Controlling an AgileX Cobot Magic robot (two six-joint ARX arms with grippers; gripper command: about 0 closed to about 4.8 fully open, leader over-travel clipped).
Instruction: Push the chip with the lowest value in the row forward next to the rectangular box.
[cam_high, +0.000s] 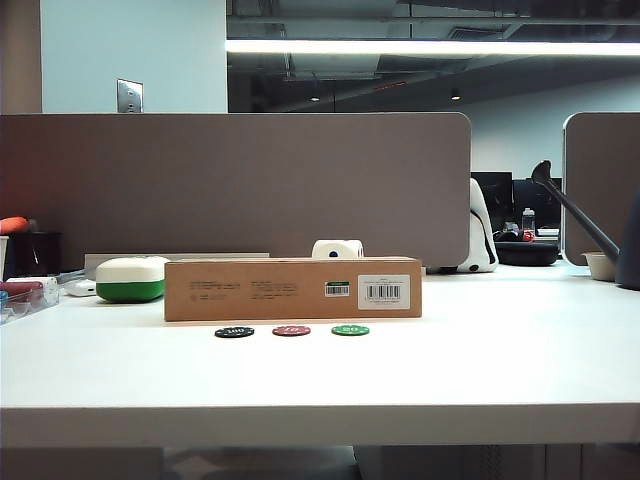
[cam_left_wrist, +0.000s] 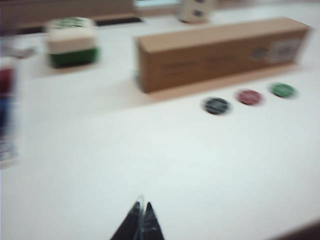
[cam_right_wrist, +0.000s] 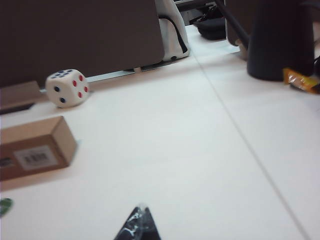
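Row: black chip (cam_high: 234, 332), red chip (cam_high: 291, 330), green chip (cam_high: 350, 329), lined up just before the box (cam_high: 292, 288), a gap left for pushing. Left hand (cam_left_wrist: 140, 212) and right hand (cam_right_wrist: 140, 214): tips pressed together, low over bare bench (cam_high: 480, 370), well apart from chips, suiting a poke.

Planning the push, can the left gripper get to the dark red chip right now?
Probably yes: the left gripper, jaws shut, has bare table up to the dark red chip, though the black chip sits close beside it.
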